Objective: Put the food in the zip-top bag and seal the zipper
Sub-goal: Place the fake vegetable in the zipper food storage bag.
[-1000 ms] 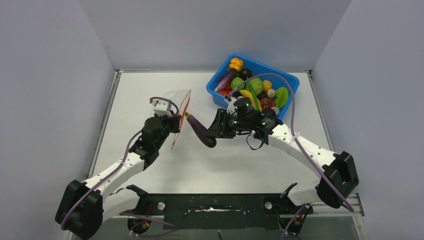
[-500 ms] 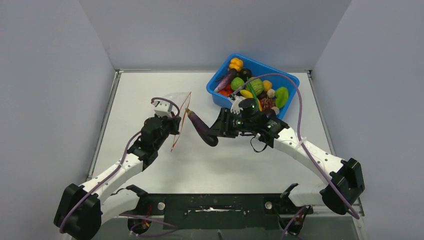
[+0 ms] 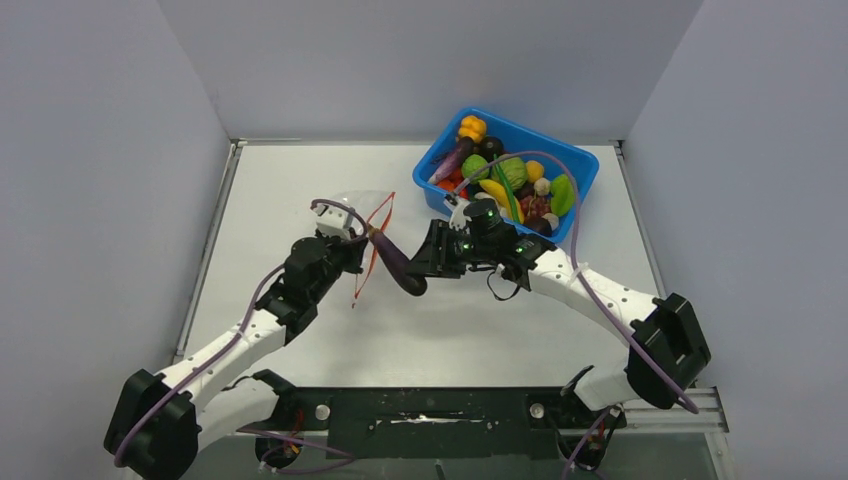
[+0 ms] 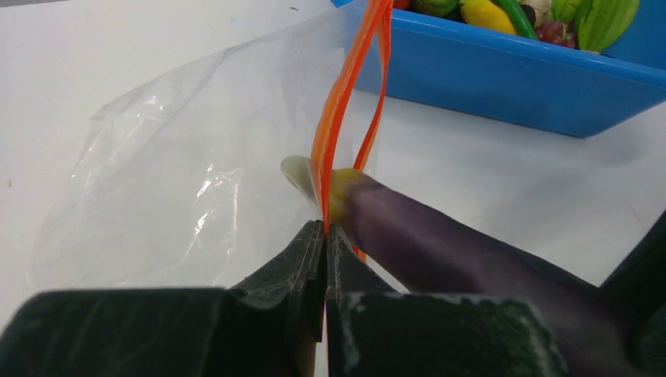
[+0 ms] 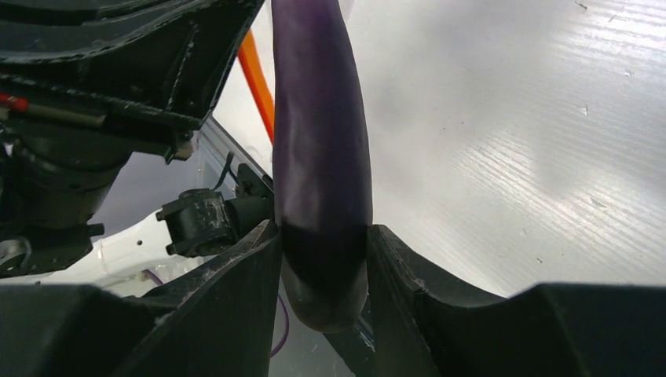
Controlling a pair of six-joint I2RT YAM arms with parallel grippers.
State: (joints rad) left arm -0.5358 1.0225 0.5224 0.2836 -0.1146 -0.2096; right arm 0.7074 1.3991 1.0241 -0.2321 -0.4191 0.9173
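My left gripper (image 3: 358,252) (image 4: 324,232) is shut on the red-orange zipper (image 4: 334,118) (image 3: 375,245) of the clear zip-top bag (image 4: 188,181) (image 3: 355,205) and holds the bag upright, its mouth facing right. My right gripper (image 3: 420,270) (image 5: 322,259) is shut on the thick end of a dark purple eggplant (image 3: 395,260) (image 5: 318,141). The eggplant's yellow-green stem tip (image 4: 310,174) sits at the bag's mouth, between the two zipper strips. The other food lies in the blue bin.
A blue plastic bin (image 3: 440,160) (image 4: 510,75) full of toy fruits and vegetables stands at the back right, close behind my right arm. Grey walls enclose the white table (image 3: 300,180) on three sides.
My right gripper has kept the eggplant almost in place, its stem tip still at the bag's mouth. My left gripper has shifted the bag slightly right toward it.
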